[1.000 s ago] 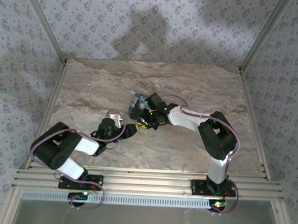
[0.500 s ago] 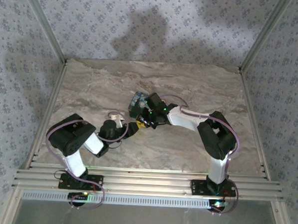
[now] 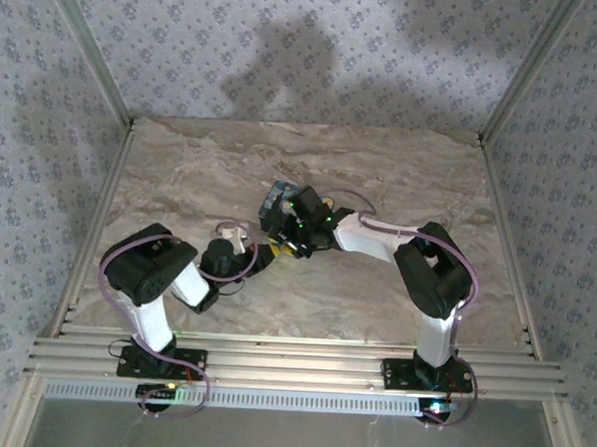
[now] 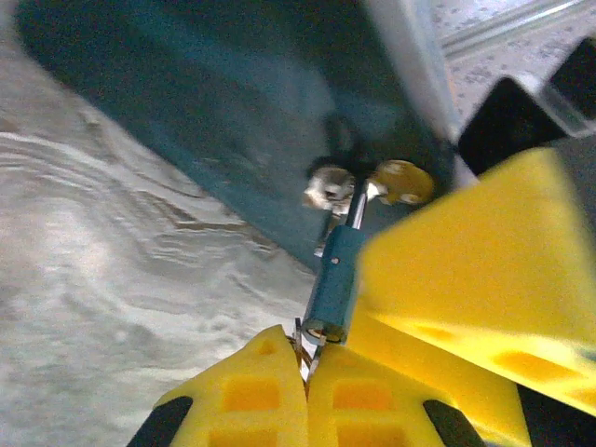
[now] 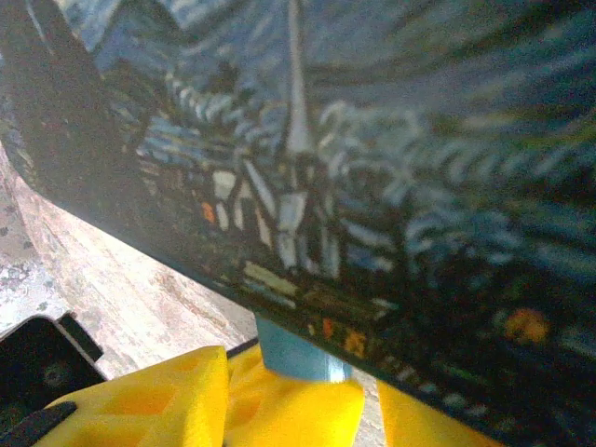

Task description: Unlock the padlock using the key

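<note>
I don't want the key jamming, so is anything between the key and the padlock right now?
Nothing visible does. The key, pinched in the left end effector, has its tip at the padlock on the dark box. The right arm's yellow finger lies beside the key, not across it.

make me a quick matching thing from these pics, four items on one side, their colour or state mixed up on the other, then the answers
Column one:
1. key
2. box
3. table
4. fingers of the left claw

Column two:
a. yellow
b. marbled beige
c. dark blue with a painted pattern
d. teal sleeve, pinched at its end, metal tip at the keyhole

Pairs: 1-d, 2-c, 3-b, 4-a
</note>
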